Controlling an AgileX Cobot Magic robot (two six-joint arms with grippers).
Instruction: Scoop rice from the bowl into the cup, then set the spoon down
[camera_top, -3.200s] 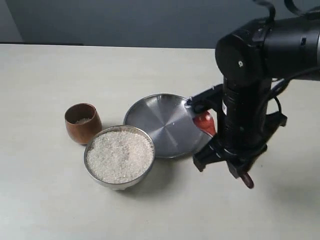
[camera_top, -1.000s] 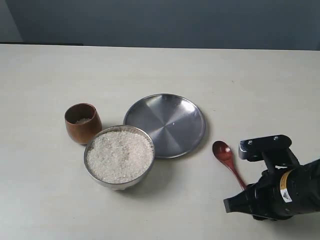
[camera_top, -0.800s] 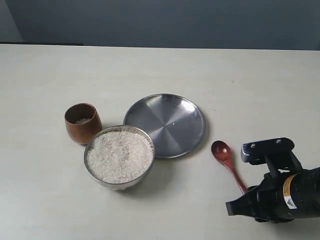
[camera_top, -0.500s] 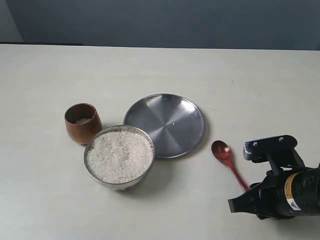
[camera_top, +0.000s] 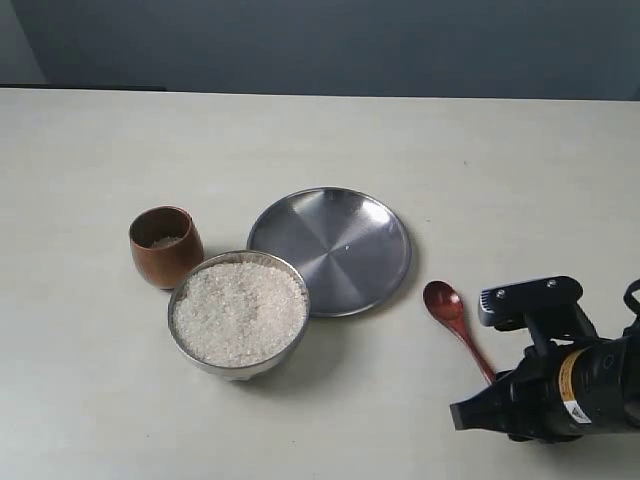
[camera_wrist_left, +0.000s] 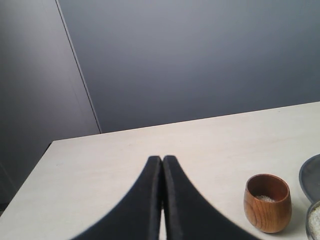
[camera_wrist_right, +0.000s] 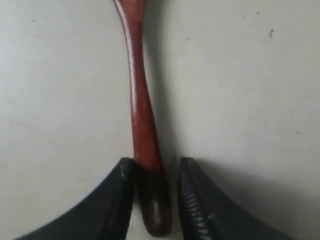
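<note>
A steel bowl (camera_top: 232, 370) heaped with white rice (camera_top: 240, 310) sits at lower left of centre on a pale desk (camera_top: 300, 130) in the exterior view, its rim just beside a small dark-brown wooden cup (camera_top: 165, 258) to the upper left, which holds a thin layer of grains at the bottom. A flat, shallow steel plate (camera_top: 330, 250) lies at the middle of the frame, its near edge close to the bowl. The reddish-brown wooden spoon (camera_top: 458, 323) lies flat on the desk right of the plate and clear of its rim, its oval bowl pointing to the upper left and its thin handle running down toward the lower right corner, where the black right arm (camera_top: 560, 390) crouches low over the handle's end. The right wrist view shows the right end effector (camera_wrist_right: 156, 167) straddling the rounded end of that handle with its two black fingers (camera_wrist_right: 192, 200) a little apart: one finger looks pressed against the wood, while a narrow dark gap separates the other from it, so the spoon is not clamped. The left wrist view shows the left end effector (camera_wrist_left: 162, 159) with its fingers pressed together and empty, raised above the desk, with the cup off to one side and slivers of the plate and bowl at the frame's edge.
</note>
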